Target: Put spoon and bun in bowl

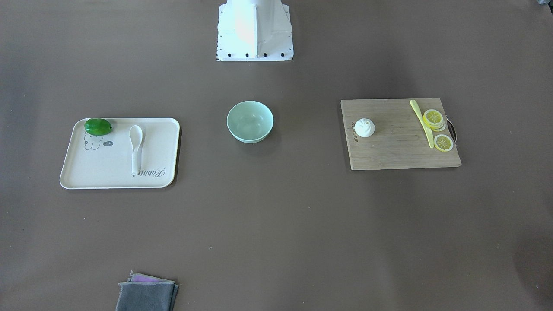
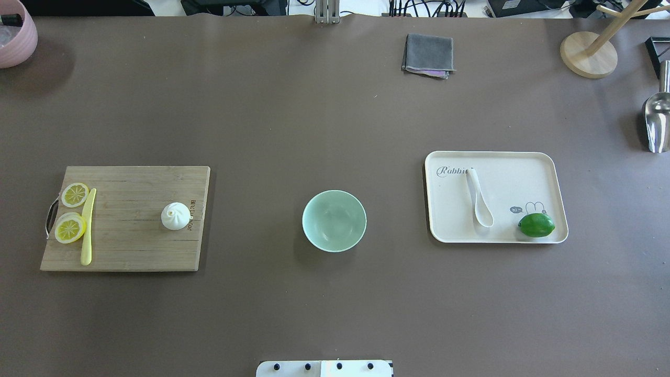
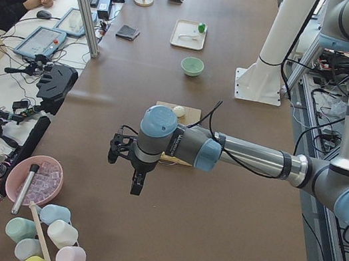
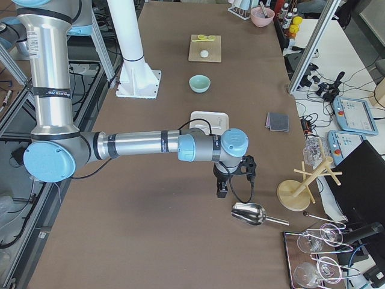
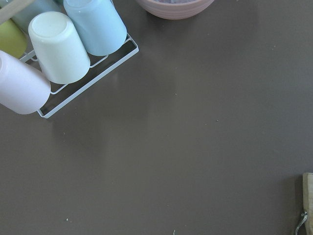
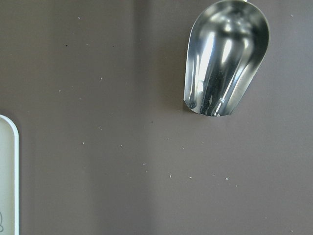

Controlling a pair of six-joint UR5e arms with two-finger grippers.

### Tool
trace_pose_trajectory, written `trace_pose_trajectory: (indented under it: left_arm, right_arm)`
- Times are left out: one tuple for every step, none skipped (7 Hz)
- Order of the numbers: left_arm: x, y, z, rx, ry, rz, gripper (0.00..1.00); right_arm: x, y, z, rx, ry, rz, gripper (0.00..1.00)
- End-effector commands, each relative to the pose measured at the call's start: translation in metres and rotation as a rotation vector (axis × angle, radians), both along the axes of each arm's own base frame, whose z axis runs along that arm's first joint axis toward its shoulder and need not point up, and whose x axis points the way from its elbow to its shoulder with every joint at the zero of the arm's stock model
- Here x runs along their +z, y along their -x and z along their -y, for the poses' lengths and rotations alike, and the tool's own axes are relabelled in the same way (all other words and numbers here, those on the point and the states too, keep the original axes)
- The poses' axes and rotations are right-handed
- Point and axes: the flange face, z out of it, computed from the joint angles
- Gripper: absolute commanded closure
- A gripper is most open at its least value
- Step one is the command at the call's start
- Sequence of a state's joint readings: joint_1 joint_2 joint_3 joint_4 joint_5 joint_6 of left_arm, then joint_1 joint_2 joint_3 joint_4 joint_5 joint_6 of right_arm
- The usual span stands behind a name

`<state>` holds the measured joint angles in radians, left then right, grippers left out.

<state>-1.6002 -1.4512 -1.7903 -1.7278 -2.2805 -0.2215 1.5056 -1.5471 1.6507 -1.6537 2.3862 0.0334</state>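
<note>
The white spoon point(image 1: 136, 149) lies on a cream tray point(image 1: 86, 172), also in the overhead view point(image 2: 479, 198). The white pleated bun point(image 2: 175, 216) sits on a wooden cutting board point(image 2: 131, 241). The mint-green bowl point(image 2: 334, 220) stands empty between them at mid-table. My left gripper point(image 3: 137, 181) shows only in the exterior left view, above bare table beyond the board's end. My right gripper point(image 4: 221, 191) shows only in the exterior right view, past the tray near a metal scoop point(image 4: 249, 214). I cannot tell whether either is open or shut.
Lemon slices point(image 2: 70, 229) and a pale yellow knife point(image 2: 87, 228) lie on the board's outer side. A green lime point(image 2: 536, 225) sits on the tray. A folded grey cloth point(image 2: 428, 54), a wooden stand point(image 2: 589, 52), a pink bowl point(image 2: 15, 34) and a cup rack point(image 5: 63, 49) line the edges.
</note>
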Motion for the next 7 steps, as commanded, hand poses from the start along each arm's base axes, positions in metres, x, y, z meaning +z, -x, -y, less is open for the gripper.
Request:
trace_pose_trajectory:
  left_arm:
    - [0.0006, 0.0012, -0.0009, -0.002, 0.000, 0.000, 0.02]
    - [-0.0017, 0.0000, 0.0032, -0.003, -0.001, 0.000, 0.02]
    - [-0.0055, -0.0007, 0.0053, -0.003, -0.007, -0.002, 0.02]
    - [-0.0037, -0.0006, 0.0053, -0.004, -0.002, 0.000, 0.02]
    - [-0.0037, -0.0006, 0.0053, -0.002, -0.003, 0.000, 0.02]
    - [-0.0043, -0.0012, 0.0061, -0.001, -0.005, 0.002, 0.02]
    - [-0.0053, -0.0013, 0.0061, -0.002, -0.007, 0.000, 0.02]
  right_arm:
    - [0.0005, -0.0005, -0.0023, 0.002, 0.004, 0.000, 0.00]
    - [0.0007, -0.0014, -0.0030, 0.004, 0.004, -0.001, 0.00]
    - [0.0009, -0.0016, -0.0030, 0.004, 0.003, -0.004, 0.00]
    - [-0.0004, -0.0018, -0.0023, 0.009, 0.006, -0.007, 0.00]
    - [-0.0011, -0.0018, -0.0003, 0.008, 0.003, -0.009, 0.00]
    - [-0.0026, -0.0011, -0.0001, 0.008, -0.001, -0.010, 0.00]
    - [-0.0043, -0.0017, 0.0006, 0.009, -0.004, -0.008, 0.00]
